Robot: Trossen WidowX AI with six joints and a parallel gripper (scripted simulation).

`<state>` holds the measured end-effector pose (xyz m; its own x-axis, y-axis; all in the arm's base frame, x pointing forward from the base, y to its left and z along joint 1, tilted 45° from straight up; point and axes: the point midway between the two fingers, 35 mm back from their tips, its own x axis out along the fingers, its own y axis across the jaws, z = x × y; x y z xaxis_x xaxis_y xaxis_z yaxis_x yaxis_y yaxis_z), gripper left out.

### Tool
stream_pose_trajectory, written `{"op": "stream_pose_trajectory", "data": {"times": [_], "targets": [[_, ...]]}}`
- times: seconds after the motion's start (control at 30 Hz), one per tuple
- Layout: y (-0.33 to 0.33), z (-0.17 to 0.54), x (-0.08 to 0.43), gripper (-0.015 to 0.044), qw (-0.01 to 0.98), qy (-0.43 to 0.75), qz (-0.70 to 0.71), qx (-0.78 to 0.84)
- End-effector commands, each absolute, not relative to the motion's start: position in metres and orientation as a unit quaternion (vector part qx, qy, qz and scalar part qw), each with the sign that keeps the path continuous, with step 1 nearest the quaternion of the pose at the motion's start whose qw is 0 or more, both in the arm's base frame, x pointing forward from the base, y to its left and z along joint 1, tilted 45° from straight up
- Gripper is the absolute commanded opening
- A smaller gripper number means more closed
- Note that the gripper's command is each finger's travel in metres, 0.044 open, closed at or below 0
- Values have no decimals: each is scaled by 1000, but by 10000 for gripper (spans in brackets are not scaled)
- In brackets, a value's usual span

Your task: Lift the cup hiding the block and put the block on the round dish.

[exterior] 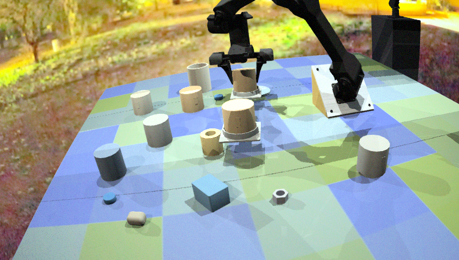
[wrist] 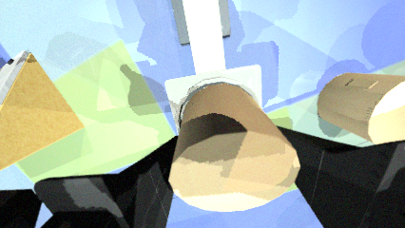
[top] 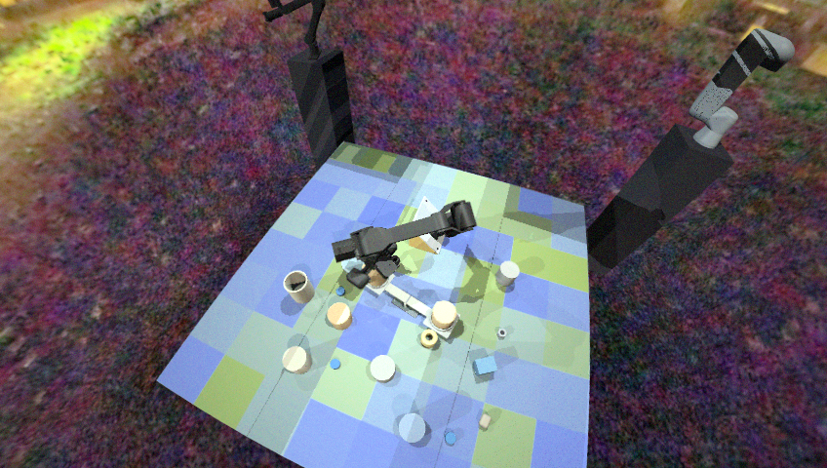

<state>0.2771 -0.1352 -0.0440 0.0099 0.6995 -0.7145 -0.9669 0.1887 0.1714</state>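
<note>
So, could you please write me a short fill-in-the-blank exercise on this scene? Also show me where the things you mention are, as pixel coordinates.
1. The gripper (top: pixel 373 274) (exterior: pixel 244 80) (wrist: pixel 222 135) is closed on a tan ____.
2. The arm is mounted on a wedge with a ____ top face.
3. The cuboid (top: pixel 484 366) (exterior: pixel 210 192) on the table is coloured ____.
4. The small nut (top: pixel 501 332) (exterior: pixel 280 196) has ____ outer sides.

Missing words: cup; white; blue; six.
</note>
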Motion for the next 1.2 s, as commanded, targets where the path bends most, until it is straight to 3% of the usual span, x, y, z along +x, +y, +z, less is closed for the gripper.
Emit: {"op": "stream_pose_trajectory", "data": {"times": [0.0, 1.17], "targets": [[-144, -41, 280, 0, 687, 354, 604, -196], [-176, -9, 279, 0, 691, 360, 597, -189]]}}
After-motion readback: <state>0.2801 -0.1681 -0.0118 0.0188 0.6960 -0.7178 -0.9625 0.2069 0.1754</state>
